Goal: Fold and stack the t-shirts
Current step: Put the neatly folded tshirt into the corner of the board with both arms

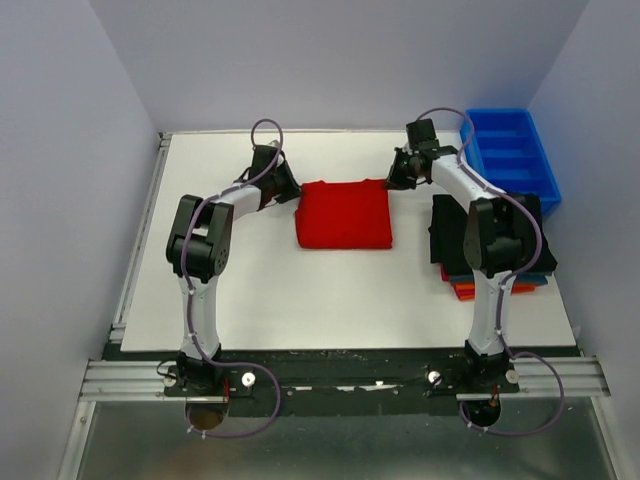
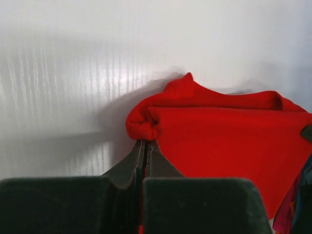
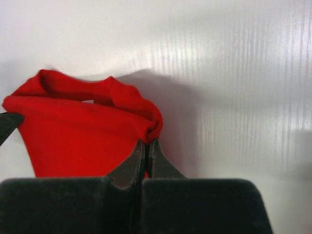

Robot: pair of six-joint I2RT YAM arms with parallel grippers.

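Observation:
The red t-shirt [image 1: 344,214] lies folded into a rough rectangle in the middle of the white table. My left gripper [image 1: 290,187] is shut on its far left corner; in the left wrist view the fingertips pinch bunched red cloth [image 2: 144,127] at the gripper [image 2: 146,144]. My right gripper [image 1: 393,181] is shut on the far right corner; the right wrist view shows the gripper [image 3: 147,144] pinching the red fold [image 3: 151,127]. A stack of folded shirts, black [image 1: 447,232] on top with blue and orange [image 1: 470,292] edges below, lies at the right, partly hidden by my right arm.
A blue plastic bin [image 1: 512,152] stands at the back right corner, just beyond the stack. Grey walls close in the table on the left, back and right. The metal rail with both arm bases [image 1: 340,378] runs along the near edge.

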